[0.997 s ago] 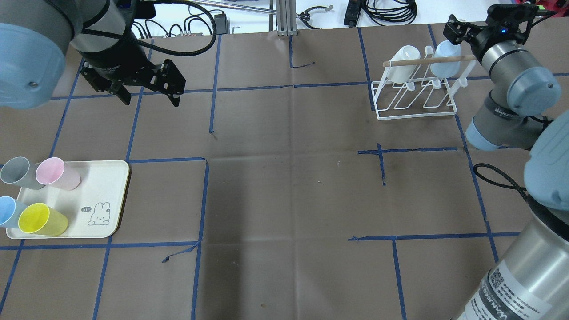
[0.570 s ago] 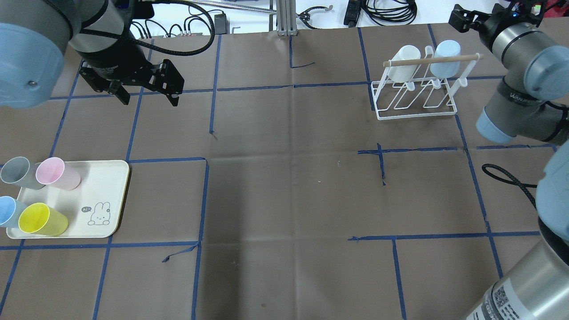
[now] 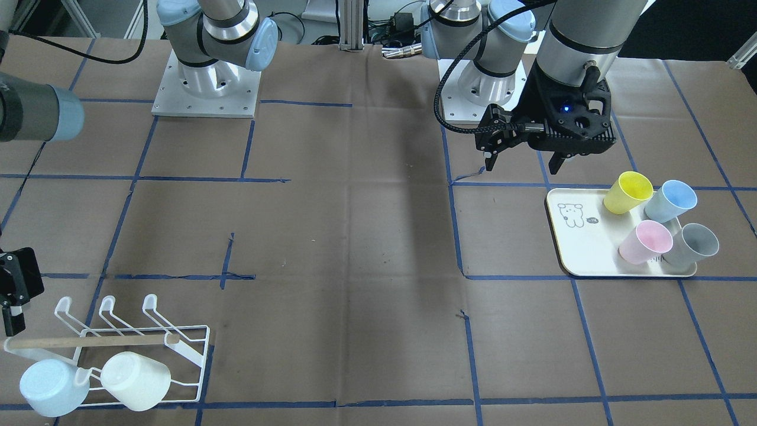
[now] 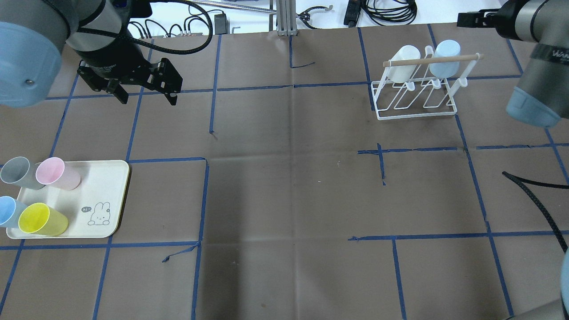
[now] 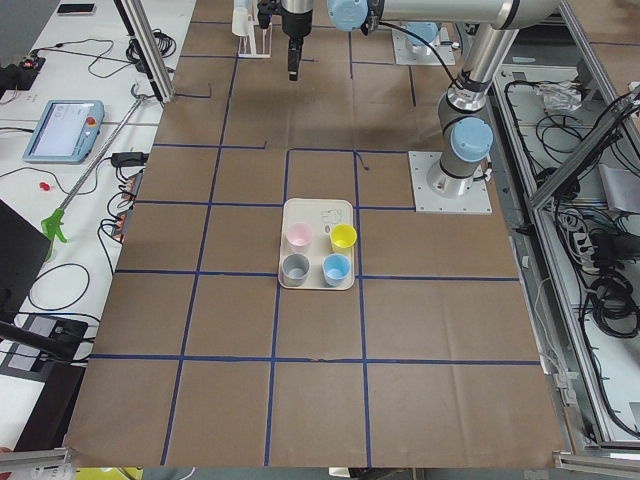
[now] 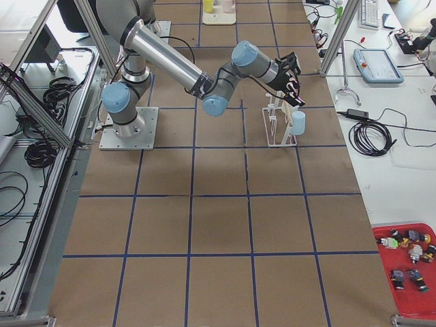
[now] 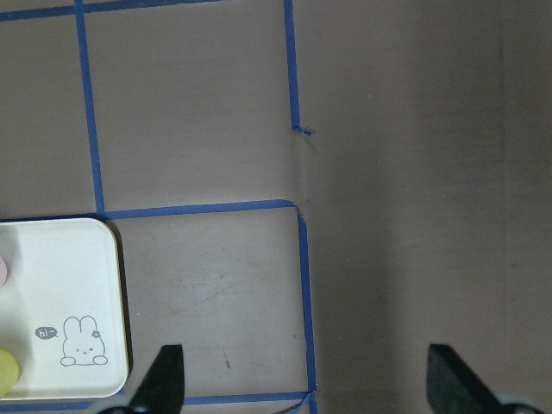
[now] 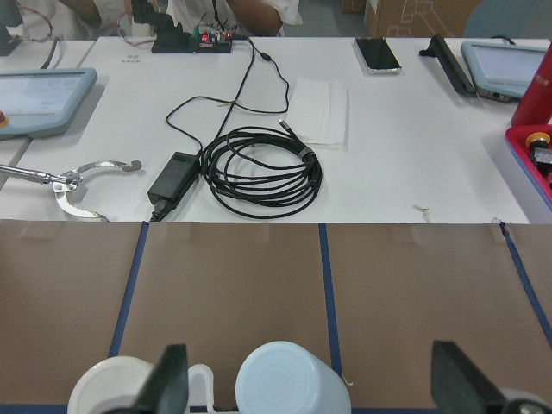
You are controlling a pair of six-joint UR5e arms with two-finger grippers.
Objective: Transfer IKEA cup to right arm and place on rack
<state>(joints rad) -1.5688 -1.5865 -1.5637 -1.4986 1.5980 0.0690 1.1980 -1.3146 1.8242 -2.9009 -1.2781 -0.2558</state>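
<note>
A white cup [image 4: 403, 53] and a pale blue cup [image 4: 446, 50] hang on the rack [image 4: 417, 116], upper right of the overhead view; the right gripper [image 8: 312, 379] beyond them is spread wide, empty. Upper left, the left gripper [image 4: 147, 98] gapes empty; lower left, a tray [image 4: 111, 178] with a rabbit [image 4: 98, 215] saying "hi~" holds a grey cup [image 4: 15, 171], pink cup [image 4: 55, 173], blue cup [image 4: 9, 211] and yellow cup [image 4: 40, 220].

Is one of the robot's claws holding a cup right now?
No, nothing is held. The left claw and the right claw are both open and empty.

Bunny tray [image 4: 102, 186], coiled cable [image 8: 259, 168], perhaps phone [image 8: 378, 53]
</note>
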